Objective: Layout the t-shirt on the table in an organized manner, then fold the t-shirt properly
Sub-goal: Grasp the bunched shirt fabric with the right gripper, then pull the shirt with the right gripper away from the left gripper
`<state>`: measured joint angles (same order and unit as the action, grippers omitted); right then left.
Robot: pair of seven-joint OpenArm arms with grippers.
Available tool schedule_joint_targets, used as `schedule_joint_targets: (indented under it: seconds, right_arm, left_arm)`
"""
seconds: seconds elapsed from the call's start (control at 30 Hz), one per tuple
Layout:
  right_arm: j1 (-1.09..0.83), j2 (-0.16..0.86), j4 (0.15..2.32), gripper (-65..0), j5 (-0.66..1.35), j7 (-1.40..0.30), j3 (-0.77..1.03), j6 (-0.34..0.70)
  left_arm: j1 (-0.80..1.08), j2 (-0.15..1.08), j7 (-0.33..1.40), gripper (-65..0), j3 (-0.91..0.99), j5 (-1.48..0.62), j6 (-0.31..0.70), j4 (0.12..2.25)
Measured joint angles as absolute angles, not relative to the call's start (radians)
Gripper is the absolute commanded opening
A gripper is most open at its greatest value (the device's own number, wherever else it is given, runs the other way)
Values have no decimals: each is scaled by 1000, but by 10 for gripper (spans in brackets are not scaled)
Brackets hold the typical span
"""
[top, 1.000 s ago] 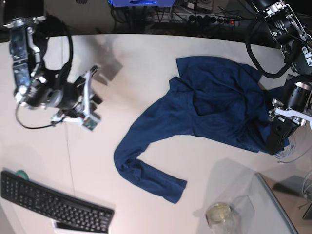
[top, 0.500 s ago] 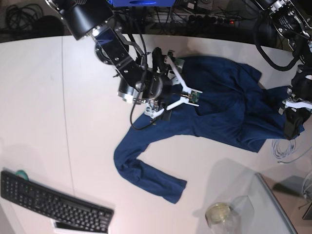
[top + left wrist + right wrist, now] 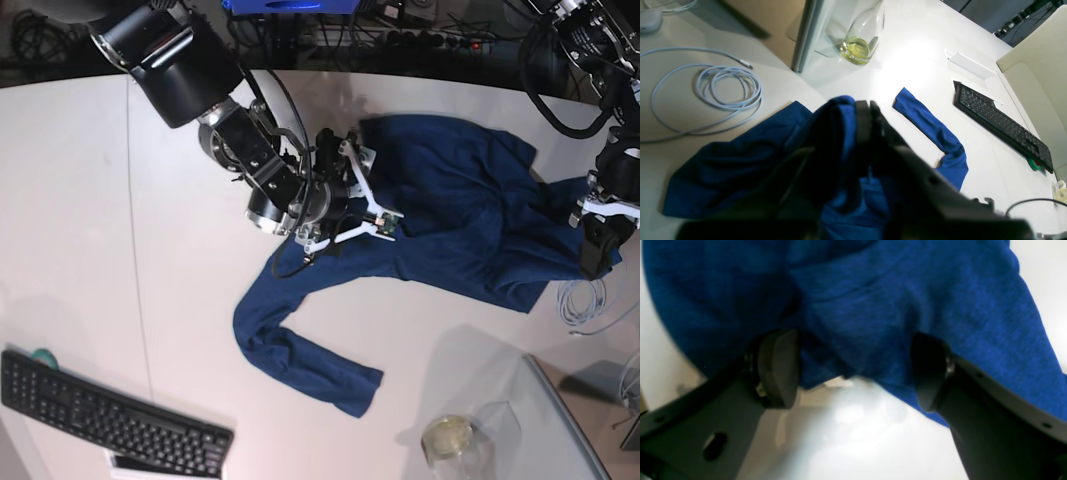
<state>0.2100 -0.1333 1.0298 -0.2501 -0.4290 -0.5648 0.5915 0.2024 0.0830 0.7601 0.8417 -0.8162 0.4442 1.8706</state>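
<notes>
The dark navy t-shirt (image 3: 450,210) lies rumpled on the white table (image 3: 150,200), one long sleeve trailing to the front left (image 3: 300,360). My right gripper (image 3: 385,222) is open and low over the shirt's middle. In the right wrist view its pads (image 3: 776,366) stand on either side of a fold of the blue cloth (image 3: 873,306), close to it. My left gripper (image 3: 597,255) is shut on the shirt's right edge. In the left wrist view the left gripper (image 3: 864,113) pinches a raised fold of the shirt (image 3: 740,160).
A black keyboard (image 3: 110,420) lies at the front left. A glass jar of yellow liquid (image 3: 450,440) and a grey translucent tray (image 3: 565,430) stand at the front right. A coiled white cable (image 3: 585,300) lies beside the left gripper, and shows in the left wrist view (image 3: 723,90).
My right arm has swung from the table's left side to the shirt's middle and come down onto the cloth. My left gripper has drawn the shirt's right edge rightward.
</notes>
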Motion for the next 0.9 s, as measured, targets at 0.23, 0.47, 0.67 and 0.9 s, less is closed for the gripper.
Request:
schedule_joint_targets:
  seconds: [0.23,0.47,0.67,0.9]
  right_arm:
    - [255,-135,985,-650,-106,-411,-565,588]
    - [184,-127,1205,-650,-98,-576,-563,538]
    - [44,14,1579,-650,-89,-743,-493,554]
    - [-192,66,1856,-650,-88,-783,-128,699]
  left_arm:
    - [220,72,764,-650,841,-815,445,1871]
    - [220,73,764,-650,843,-815,445,1870]
    - [219,85,762,-650,849,-814,445,1870]
    - [226,86,767,-650,843,-815,445,1871]
